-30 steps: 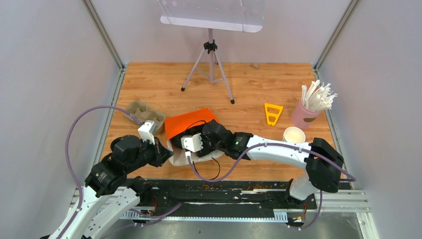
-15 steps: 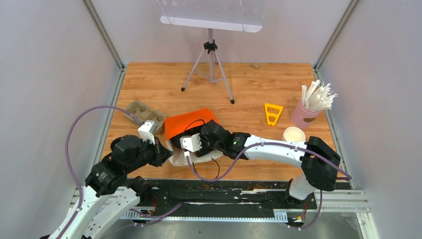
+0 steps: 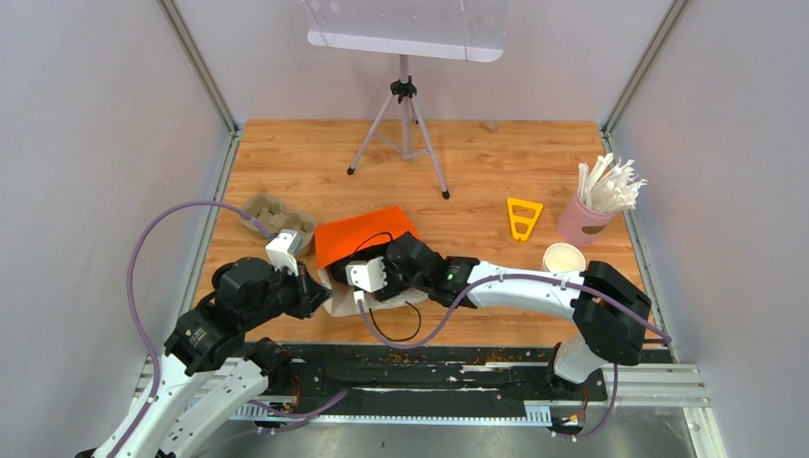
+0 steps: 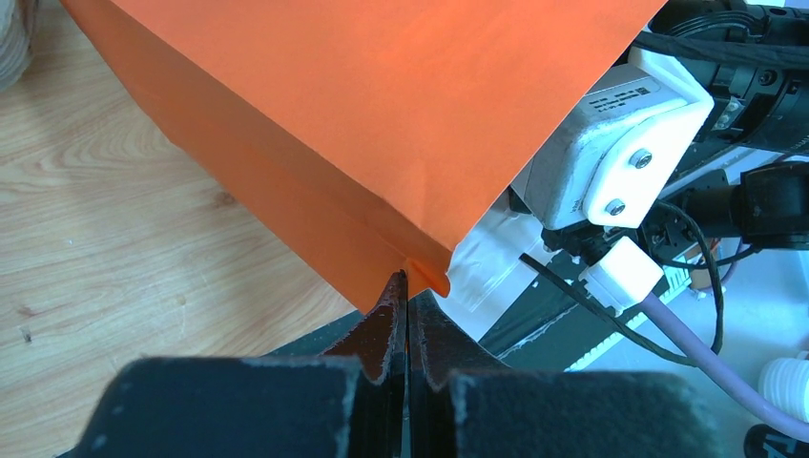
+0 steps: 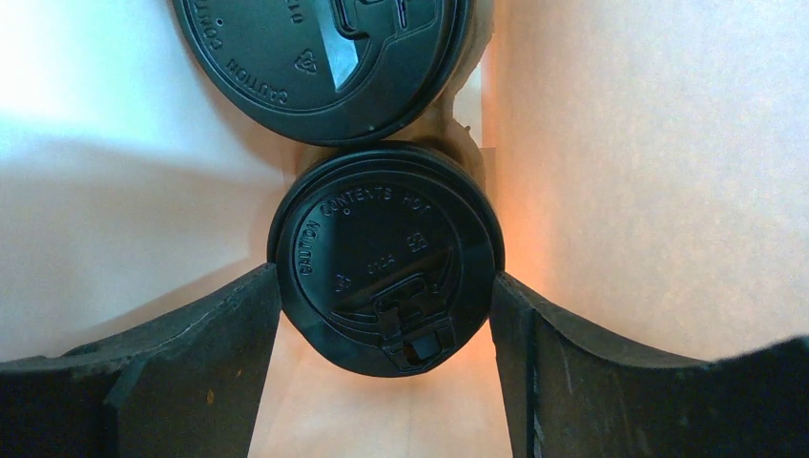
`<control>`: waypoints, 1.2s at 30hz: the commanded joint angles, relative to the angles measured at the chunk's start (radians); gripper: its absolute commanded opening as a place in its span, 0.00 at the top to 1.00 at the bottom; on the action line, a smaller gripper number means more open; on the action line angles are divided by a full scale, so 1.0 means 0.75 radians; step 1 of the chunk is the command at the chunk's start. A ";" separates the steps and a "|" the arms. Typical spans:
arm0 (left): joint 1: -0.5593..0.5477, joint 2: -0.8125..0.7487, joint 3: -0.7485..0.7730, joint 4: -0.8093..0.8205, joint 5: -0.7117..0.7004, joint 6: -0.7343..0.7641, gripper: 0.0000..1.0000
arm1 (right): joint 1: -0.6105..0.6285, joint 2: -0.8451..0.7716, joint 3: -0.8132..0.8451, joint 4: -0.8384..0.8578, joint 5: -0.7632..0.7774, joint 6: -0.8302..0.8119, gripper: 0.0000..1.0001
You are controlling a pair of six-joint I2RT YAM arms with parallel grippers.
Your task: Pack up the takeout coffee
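The orange paper bag (image 3: 358, 237) lies on its side on the wooden table, its mouth towards the arms. My left gripper (image 4: 407, 281) is shut on the bag's lower edge (image 4: 420, 267); in the top view it sits at the bag's left corner (image 3: 310, 291). My right gripper (image 5: 386, 286) is inside the bag, its fingers (image 5: 238, 334) closed against both sides of a coffee cup's black lid (image 5: 382, 239). A second black-lidded cup (image 5: 320, 48) lies just beyond it, touching it. The cups' white bodies are hidden.
A lidless white cup (image 3: 564, 259) stands at the right, near the pink cup of straws (image 3: 596, 205) and a yellow triangular piece (image 3: 523, 218). The brown pulp tray (image 3: 277, 218) lies left of the bag. A tripod (image 3: 403, 134) stands behind. My right arm (image 3: 515, 281) stretches across the near table.
My right arm has barely moved. The left gripper and the bag have held still.
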 commanded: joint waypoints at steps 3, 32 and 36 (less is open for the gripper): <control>-0.004 0.005 0.042 0.023 -0.013 0.018 1.00 | -0.013 -0.033 -0.037 -0.001 -0.037 0.043 0.24; -0.003 0.015 0.062 0.029 -0.003 -0.005 1.00 | -0.018 -0.088 0.190 -0.299 -0.054 0.155 0.15; -0.003 0.018 0.059 0.031 0.000 -0.008 1.00 | -0.021 -0.086 0.215 -0.328 -0.049 0.194 0.16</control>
